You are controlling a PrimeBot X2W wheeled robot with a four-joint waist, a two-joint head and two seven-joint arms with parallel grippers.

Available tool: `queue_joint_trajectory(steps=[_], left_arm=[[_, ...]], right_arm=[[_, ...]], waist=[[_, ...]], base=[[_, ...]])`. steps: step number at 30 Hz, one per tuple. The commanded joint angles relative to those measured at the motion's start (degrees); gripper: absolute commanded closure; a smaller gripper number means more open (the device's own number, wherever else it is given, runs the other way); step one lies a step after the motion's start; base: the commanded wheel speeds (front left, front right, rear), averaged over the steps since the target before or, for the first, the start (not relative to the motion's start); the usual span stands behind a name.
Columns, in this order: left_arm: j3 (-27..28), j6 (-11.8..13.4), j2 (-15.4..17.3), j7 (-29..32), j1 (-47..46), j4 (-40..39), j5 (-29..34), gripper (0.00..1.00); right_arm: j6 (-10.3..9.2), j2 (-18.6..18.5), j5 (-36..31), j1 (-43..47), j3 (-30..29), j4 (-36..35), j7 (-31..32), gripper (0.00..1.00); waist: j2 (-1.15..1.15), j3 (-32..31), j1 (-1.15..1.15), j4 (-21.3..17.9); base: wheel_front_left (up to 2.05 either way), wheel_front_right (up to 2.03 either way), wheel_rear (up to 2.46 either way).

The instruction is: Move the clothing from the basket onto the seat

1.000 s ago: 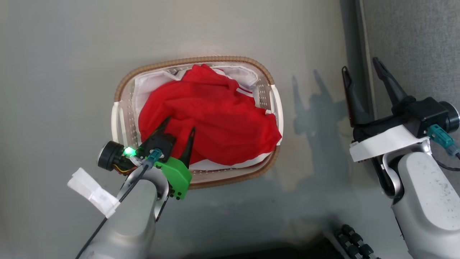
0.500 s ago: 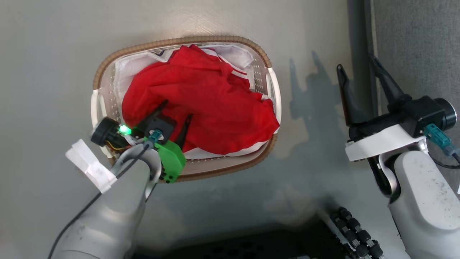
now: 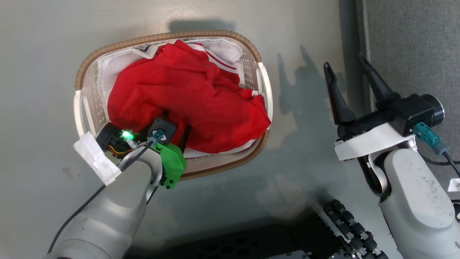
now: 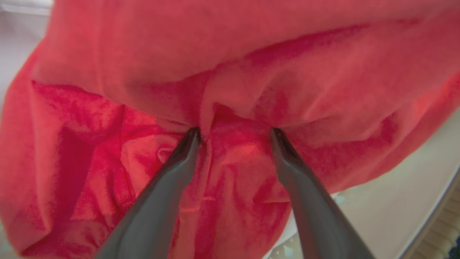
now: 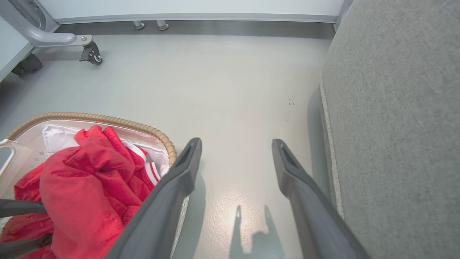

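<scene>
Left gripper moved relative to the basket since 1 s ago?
Yes. Judged against the basket, the left gripper has pushed deeper in; its fingertips now press into the clothing.

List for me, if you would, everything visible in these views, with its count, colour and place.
clothing: one, bright red with white trim, heaped in the basket
basket: one, white with a brown woven rim, on the floor
liner: one, white, inside the basket under the clothing
seat: one, grey fabric, at the right of the head view
wheeled frame: one, grey with a black caster, beyond the basket in the right wrist view
floor: one, pale grey, under the basket
left gripper: one, dark, open, tips pushed into the clothing
right gripper: one, dark, open, over the floor between basket and seat
</scene>
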Motion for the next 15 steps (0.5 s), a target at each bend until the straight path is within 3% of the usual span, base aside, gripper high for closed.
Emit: queue_joint_trajectory(steps=[1,9,15], left_arm=[[-1.21,-0.10,-0.05,0.42,-1.04,0.45,-2.28,0.00],[-7.56,-0.11,0.50,4.49,-3.39,1.32,-14.12,0.00],[-10.18,-0.11,0.16,2.85,-5.77,2.21,-17.97,0.00]], right_arm=[[-0.02,0.14,0.23,-0.71,0.03,0.12,-0.29,0.00],[-0.02,0.43,0.29,-0.60,0.25,0.31,-0.29,0.00],[-0.02,0.60,0.10,-0.70,0.64,0.17,-0.29,0.00]], waist=[[0.00,0.02,0.00,-0.17],[0.00,0.27,0.00,-0.34],[0.00,0.65,0.00,-0.54]], base=[[0.00,0.00,0.00],[0.00,0.00,0.00],[0.00,0.00,0.00]])
